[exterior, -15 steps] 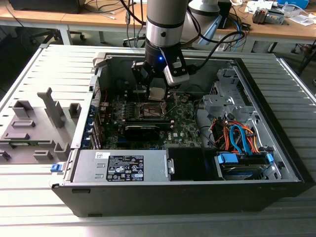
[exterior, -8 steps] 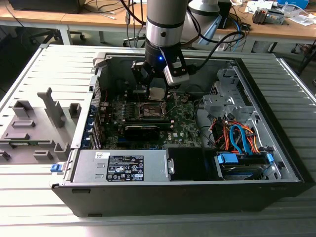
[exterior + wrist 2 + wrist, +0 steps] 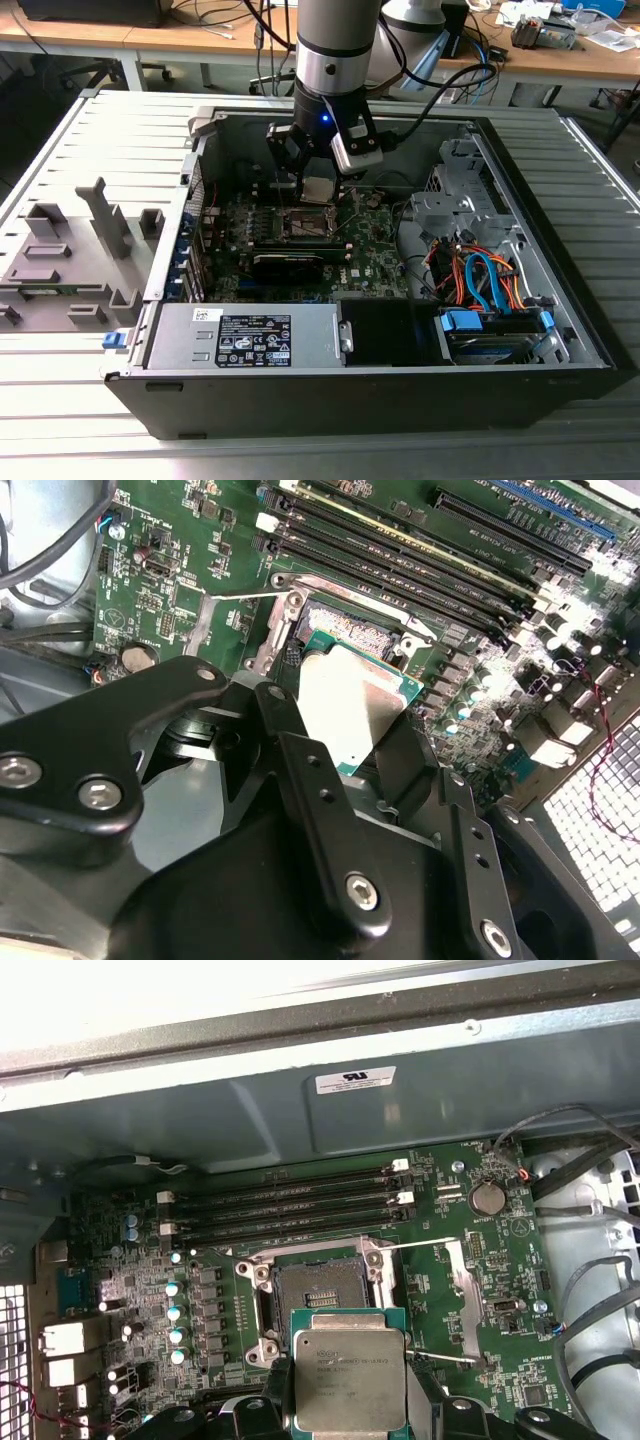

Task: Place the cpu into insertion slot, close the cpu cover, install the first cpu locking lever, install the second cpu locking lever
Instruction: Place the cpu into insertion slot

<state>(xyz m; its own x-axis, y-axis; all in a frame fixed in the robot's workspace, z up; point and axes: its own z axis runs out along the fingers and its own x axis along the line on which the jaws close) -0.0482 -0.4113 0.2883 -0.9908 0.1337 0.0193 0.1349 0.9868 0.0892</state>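
Claw (image 3: pixel 349 1402) clenched on the cpu (image 3: pixel 349 1375) by its edges, the chip held above and apart from the insertion slot (image 3: pixel 320 1295) beyond; a tilted or offset grip could catch the rim and bend socket pins

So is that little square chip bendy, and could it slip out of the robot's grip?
Probably stiff: the cpu looks flat though the gripper pinches only its edges. Its smooth metal face looks slippery, so it might slide. Likely light, being so thin.
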